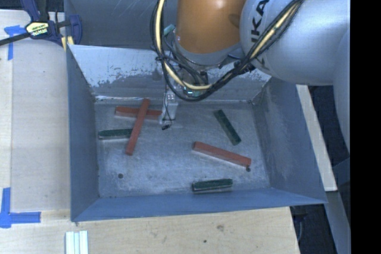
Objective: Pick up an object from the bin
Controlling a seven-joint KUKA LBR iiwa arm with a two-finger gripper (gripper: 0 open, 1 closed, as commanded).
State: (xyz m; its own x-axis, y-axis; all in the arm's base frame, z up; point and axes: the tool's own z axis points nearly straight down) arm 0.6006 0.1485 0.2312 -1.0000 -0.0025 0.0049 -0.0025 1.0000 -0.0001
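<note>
Dark green stick [212,185] lies nearest, along the bin's [178,204] front wall, with a lone red-brown bar [221,154] behind it. Farther back on the left, the gripper [166,122] hangs at the right end of two crossed red-brown sticks [141,112]; its grip cannot be told.

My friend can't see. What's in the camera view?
The jaws of a robot arm hang beside two crossed reddish-brown flat sticks at the left of a grey metal bin. Another reddish stick and three dark green sticks lie scattered around.
</note>
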